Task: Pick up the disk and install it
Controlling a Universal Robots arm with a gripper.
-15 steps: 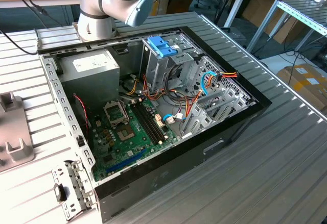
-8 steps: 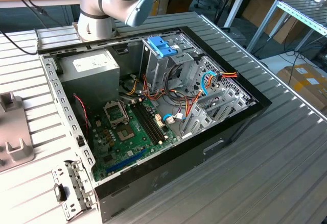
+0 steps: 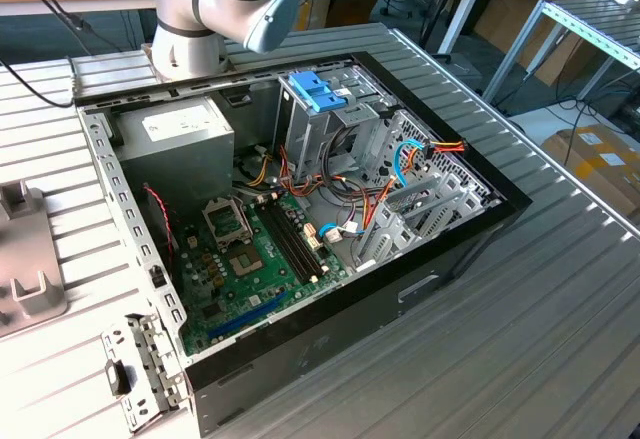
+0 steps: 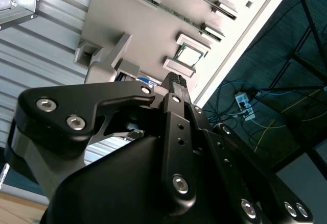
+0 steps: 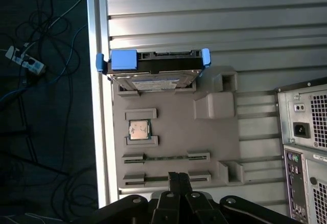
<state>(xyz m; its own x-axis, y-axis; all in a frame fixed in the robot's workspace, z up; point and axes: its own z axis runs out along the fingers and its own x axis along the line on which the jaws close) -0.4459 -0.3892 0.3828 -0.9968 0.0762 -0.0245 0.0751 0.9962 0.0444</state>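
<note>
On the grey tray (image 5: pixel 204 138) beside the case (image 5: pixel 306 132), one disk (image 5: pixel 153 73) is lying untouched; pickup and install are both waiting. One gripper (image 5: pixel 179 176) is hovering over the tray's opposite end, jaws pinched together, carrying nothing. One chip (image 5: pixel 139 129) is sitting between them.

Ribbed table (image 3: pixel 560 339) carries case (image 3: pixel 400 304), seemingly a tray (image 5: pixel 219 137).
</note>
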